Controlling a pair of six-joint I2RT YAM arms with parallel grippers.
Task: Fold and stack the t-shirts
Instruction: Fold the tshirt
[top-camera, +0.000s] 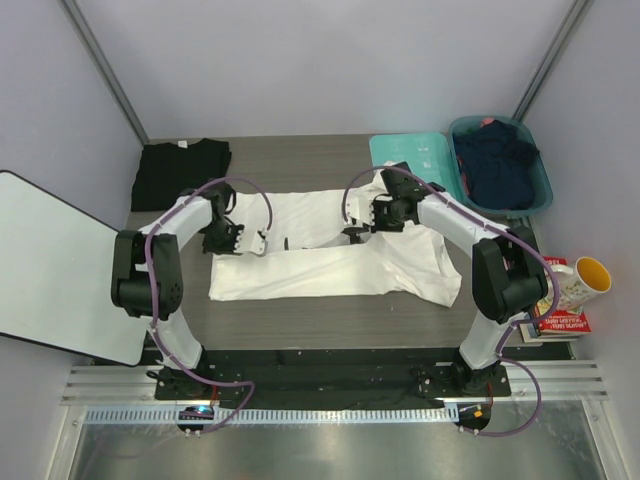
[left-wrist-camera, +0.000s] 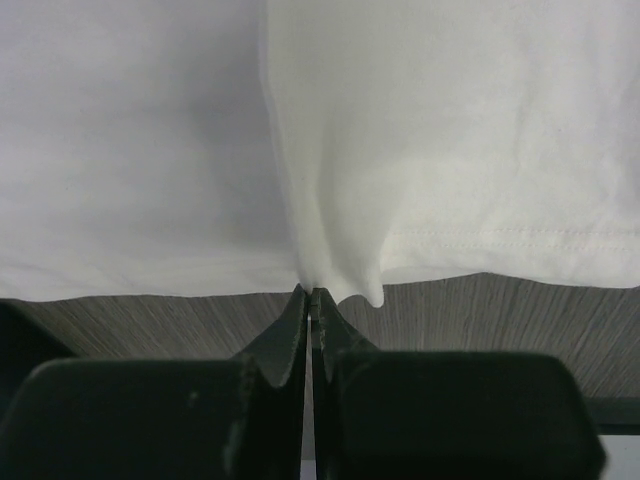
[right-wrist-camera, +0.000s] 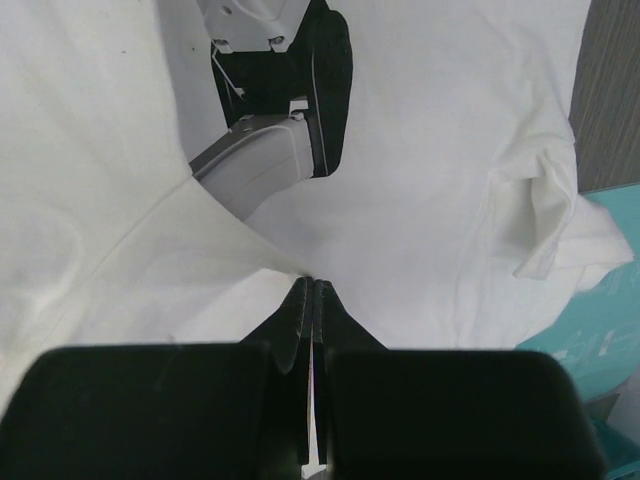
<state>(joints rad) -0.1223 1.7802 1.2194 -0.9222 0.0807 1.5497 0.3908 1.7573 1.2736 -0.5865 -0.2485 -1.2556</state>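
The white t-shirt (top-camera: 330, 262) lies spread across the middle of the table, partly folded lengthwise. My left gripper (top-camera: 272, 243) is shut on a pinch of its hem edge (left-wrist-camera: 330, 270), just above the bare wood. My right gripper (top-camera: 350, 233) is shut on a raised fold of the same shirt (right-wrist-camera: 200, 240), opposite the left gripper (right-wrist-camera: 280, 90). A sleeve (right-wrist-camera: 545, 215) lies bunched at the right. The black t-shirt (top-camera: 181, 172) lies folded at the table's far left corner.
A flat teal board (top-camera: 412, 156) lies at the far right, under the shirt's corner. A teal basket (top-camera: 538, 182) holds dark clothes. A white panel (top-camera: 50, 262) sticks out at the left. A mug (top-camera: 582, 279) and books (top-camera: 560, 322) stand at the right edge.
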